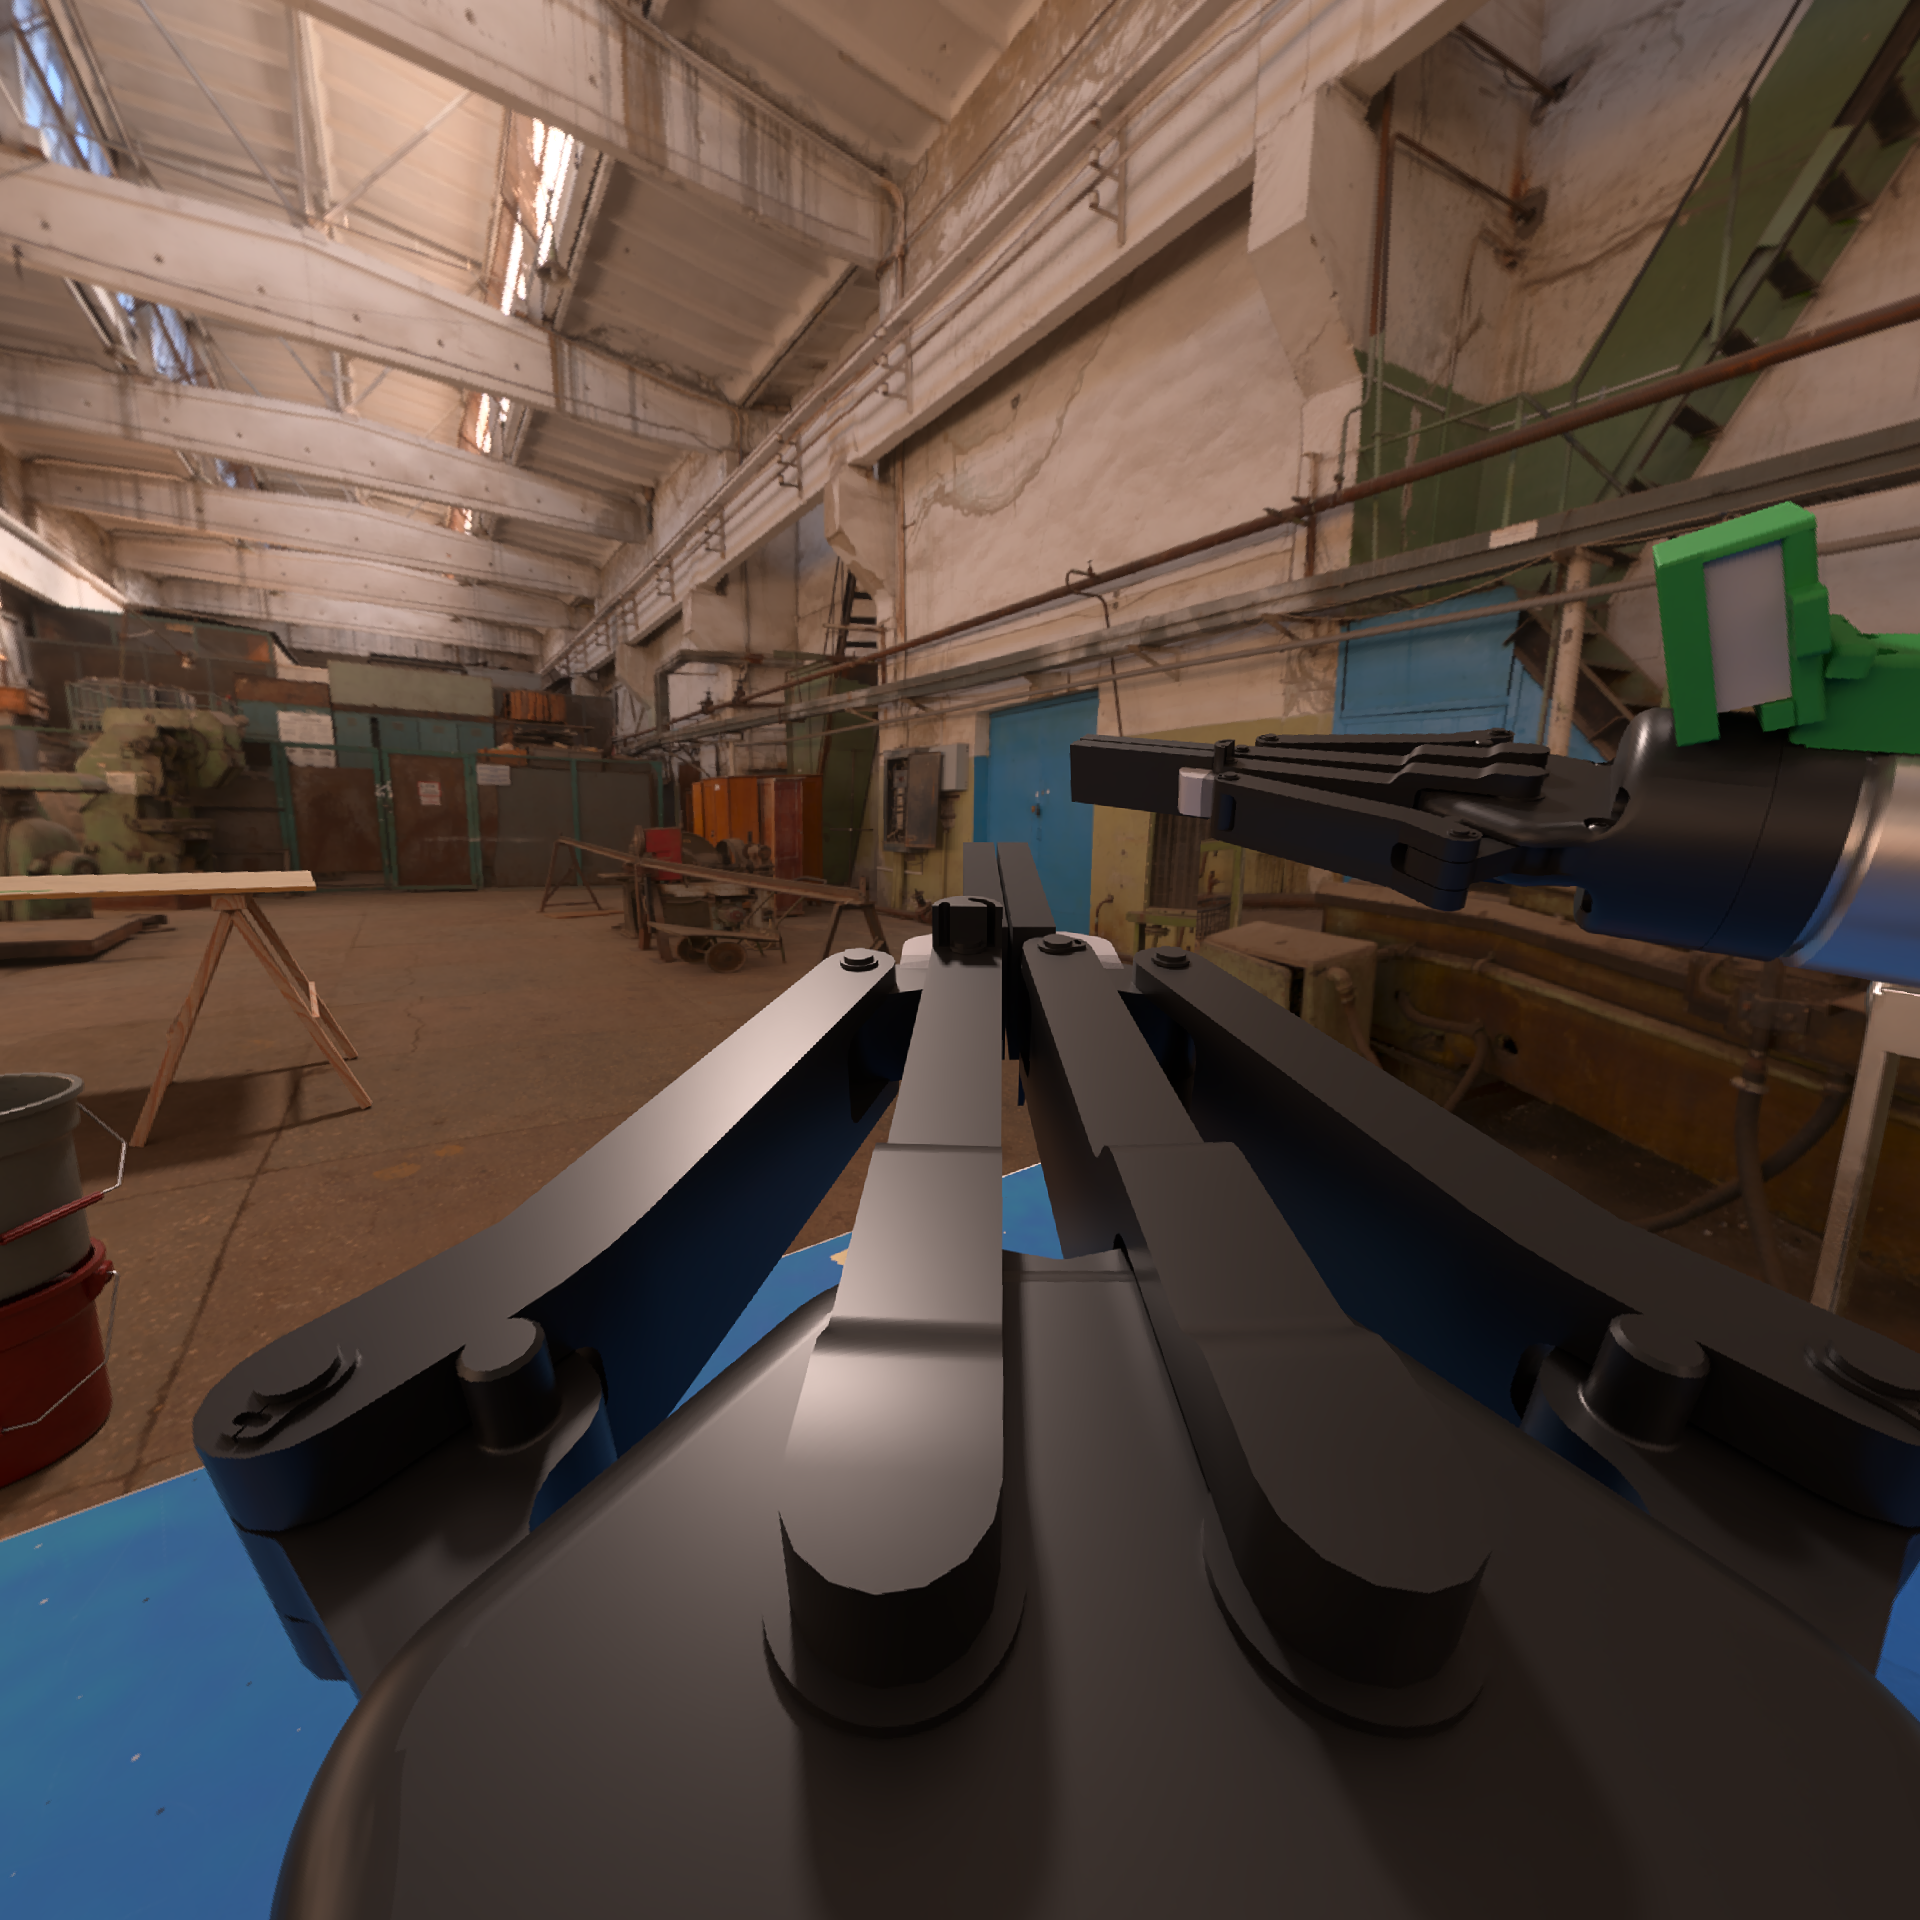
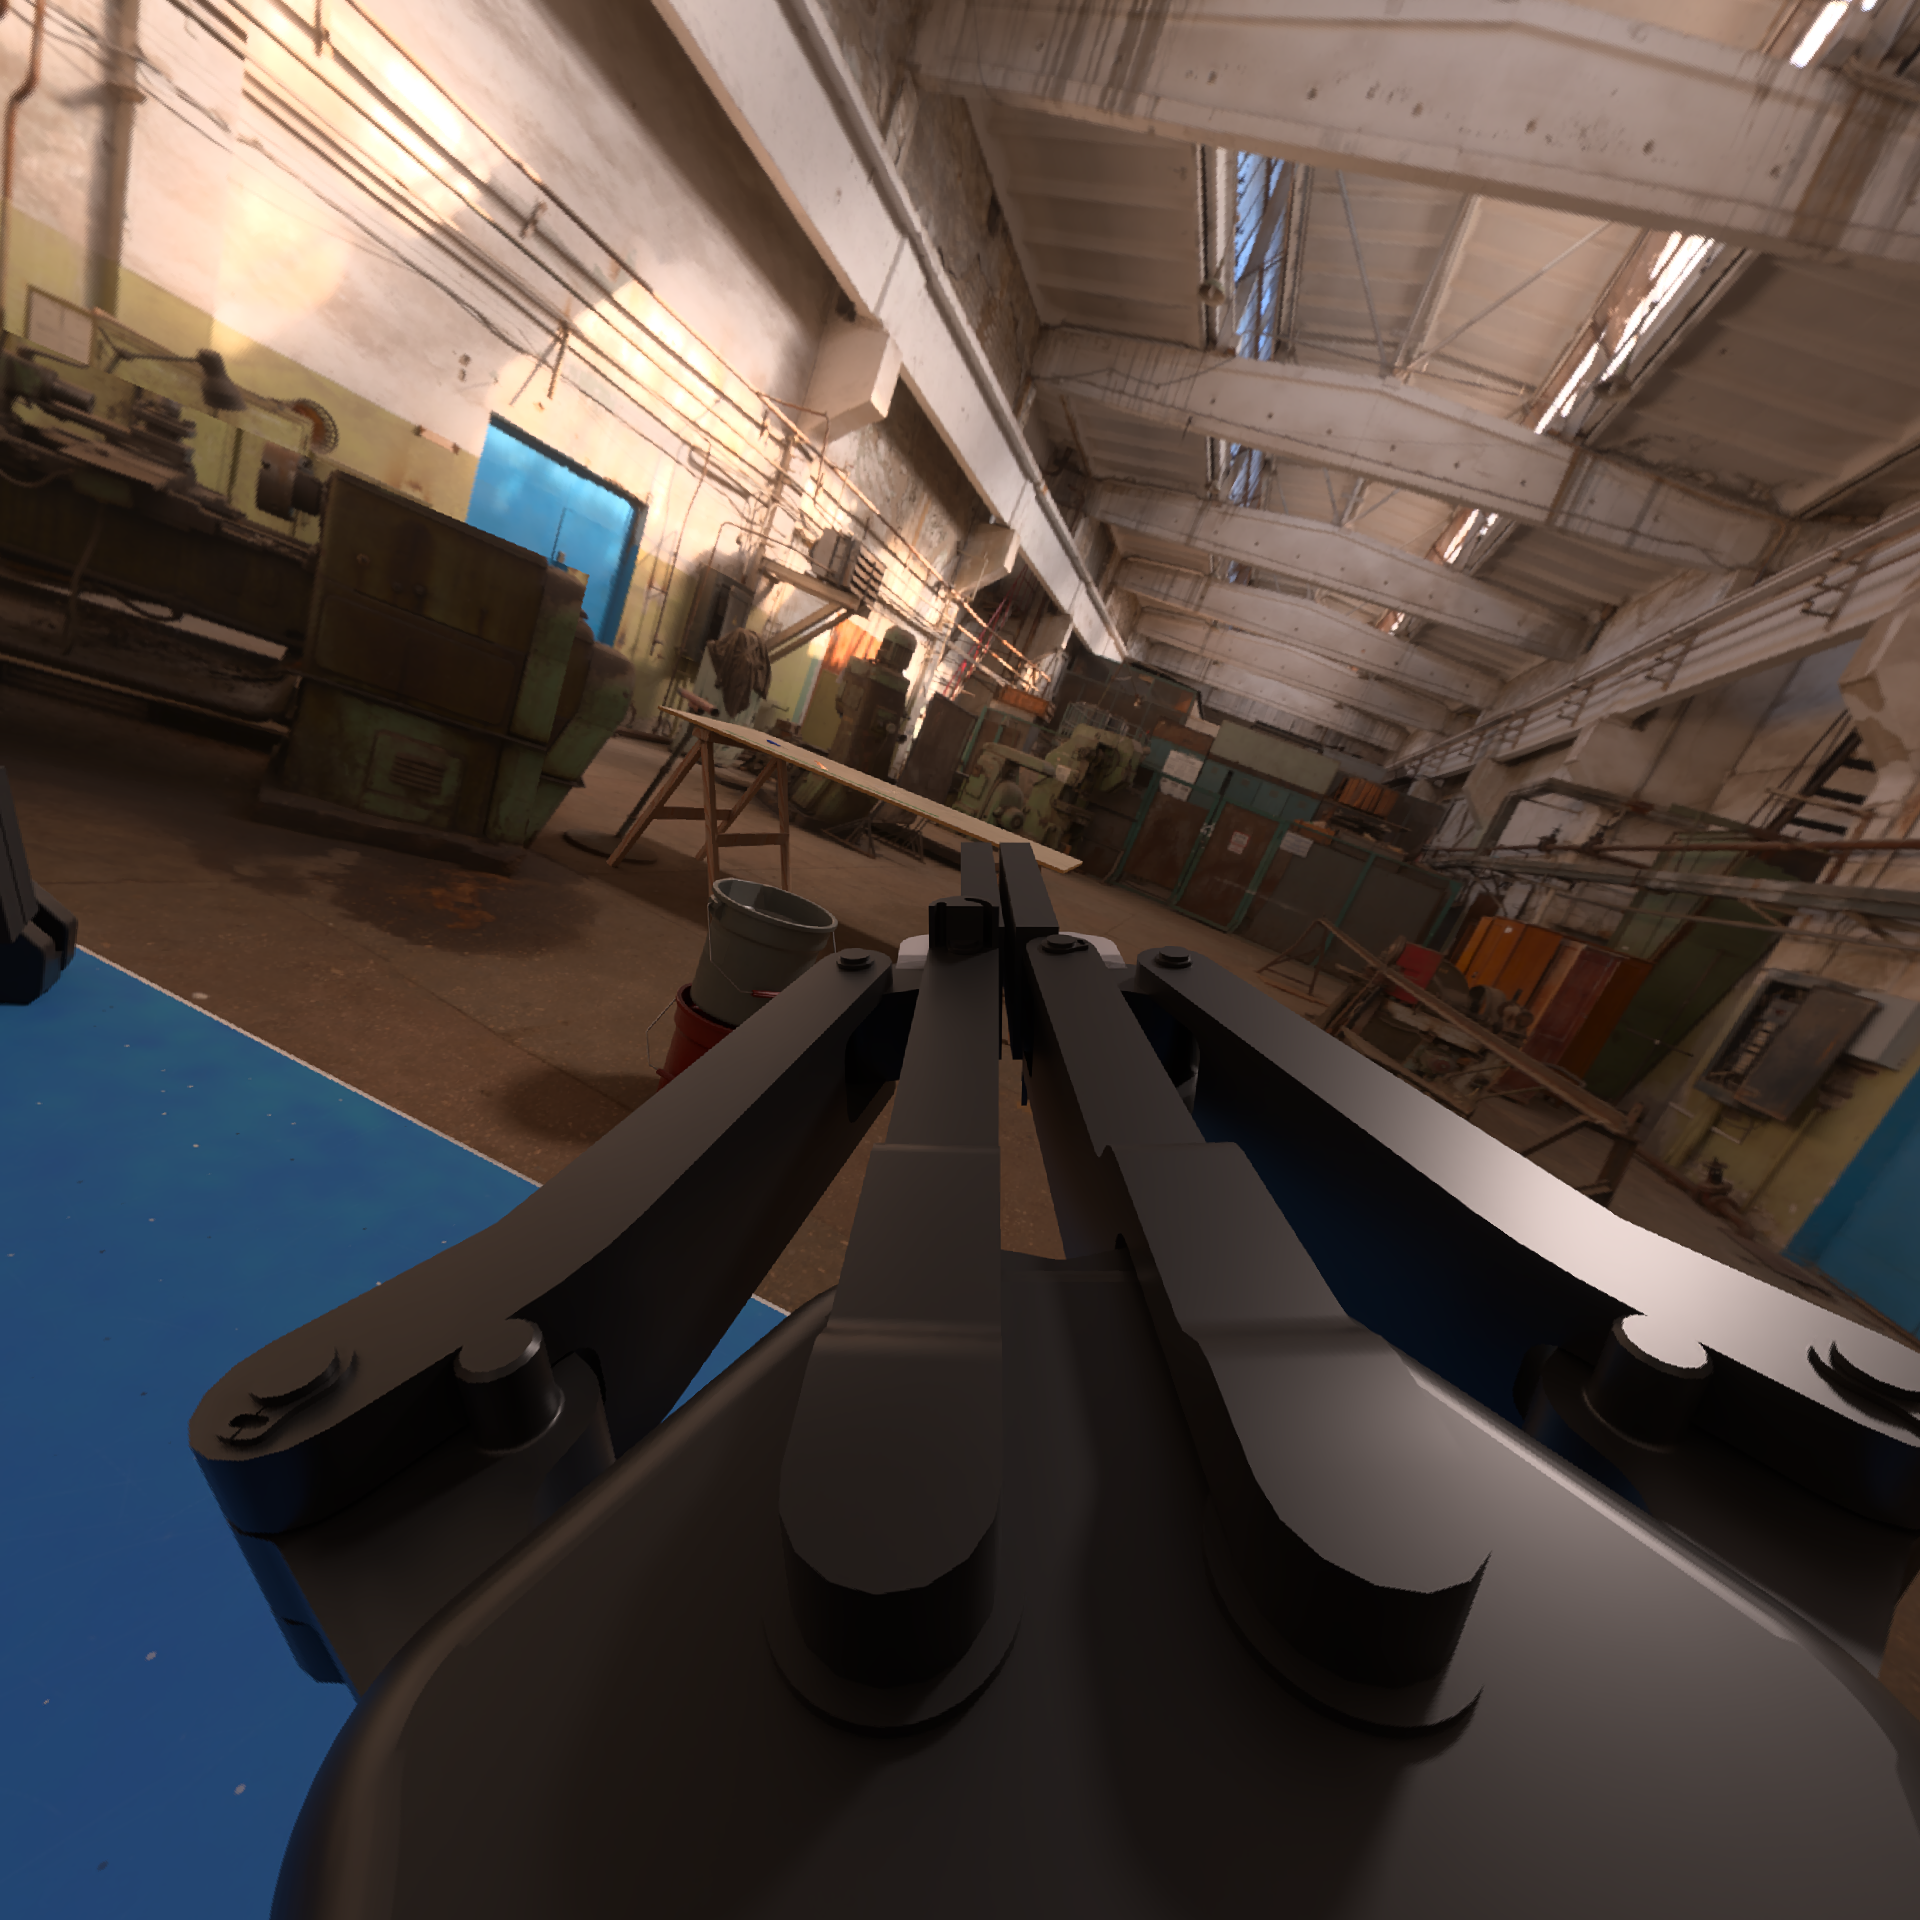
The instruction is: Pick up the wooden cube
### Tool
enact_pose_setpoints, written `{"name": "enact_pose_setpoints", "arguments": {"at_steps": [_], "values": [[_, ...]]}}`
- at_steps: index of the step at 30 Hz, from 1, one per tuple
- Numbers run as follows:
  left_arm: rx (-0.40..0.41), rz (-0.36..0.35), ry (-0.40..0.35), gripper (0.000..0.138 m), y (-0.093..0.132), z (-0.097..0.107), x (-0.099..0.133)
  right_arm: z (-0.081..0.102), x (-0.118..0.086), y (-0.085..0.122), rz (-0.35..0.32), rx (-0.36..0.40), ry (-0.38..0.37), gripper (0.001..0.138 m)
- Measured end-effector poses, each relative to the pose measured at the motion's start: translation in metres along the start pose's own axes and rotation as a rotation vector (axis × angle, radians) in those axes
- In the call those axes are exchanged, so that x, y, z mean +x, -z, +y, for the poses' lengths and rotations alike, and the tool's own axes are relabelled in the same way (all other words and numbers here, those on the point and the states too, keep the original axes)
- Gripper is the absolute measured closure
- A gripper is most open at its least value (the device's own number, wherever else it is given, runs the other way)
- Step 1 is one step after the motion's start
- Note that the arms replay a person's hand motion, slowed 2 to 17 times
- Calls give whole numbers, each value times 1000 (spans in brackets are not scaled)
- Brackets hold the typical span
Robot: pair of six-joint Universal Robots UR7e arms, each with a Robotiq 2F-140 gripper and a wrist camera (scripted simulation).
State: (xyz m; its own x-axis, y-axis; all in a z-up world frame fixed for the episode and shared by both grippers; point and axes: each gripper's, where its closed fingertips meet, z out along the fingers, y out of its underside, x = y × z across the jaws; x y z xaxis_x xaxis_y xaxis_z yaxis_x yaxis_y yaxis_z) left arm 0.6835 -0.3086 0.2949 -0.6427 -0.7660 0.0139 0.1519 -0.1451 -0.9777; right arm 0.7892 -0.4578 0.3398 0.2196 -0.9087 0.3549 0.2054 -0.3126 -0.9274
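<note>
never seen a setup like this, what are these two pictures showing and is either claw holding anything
Each picture comes from a camera mounted on a robot arm's wrist, looking forward along its two black fingers. In the left wrist view, the left gripper has its fingers pressed together with nothing between them. The other arm's gripper shows at the right, also closed. In the right wrist view, the right gripper is likewise shut and empty. Below both lies a blue table, bare where visible. Behind is a workshop hall. The wooden cube appears in neither picture.

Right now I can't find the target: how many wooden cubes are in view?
0. Neither wrist view shows a cube; both shut grippers point over the blue table edge. It may lie below, out of view.
</note>
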Motion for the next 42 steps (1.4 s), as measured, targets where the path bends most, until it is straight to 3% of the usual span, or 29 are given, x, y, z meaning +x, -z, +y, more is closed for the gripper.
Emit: {"name": "enact_pose_setpoints", "arguments": {"at_steps": [42], "values": [[2,4,4,138,0,-1,0,-4,1,19,-6,26,-69,137]]}}
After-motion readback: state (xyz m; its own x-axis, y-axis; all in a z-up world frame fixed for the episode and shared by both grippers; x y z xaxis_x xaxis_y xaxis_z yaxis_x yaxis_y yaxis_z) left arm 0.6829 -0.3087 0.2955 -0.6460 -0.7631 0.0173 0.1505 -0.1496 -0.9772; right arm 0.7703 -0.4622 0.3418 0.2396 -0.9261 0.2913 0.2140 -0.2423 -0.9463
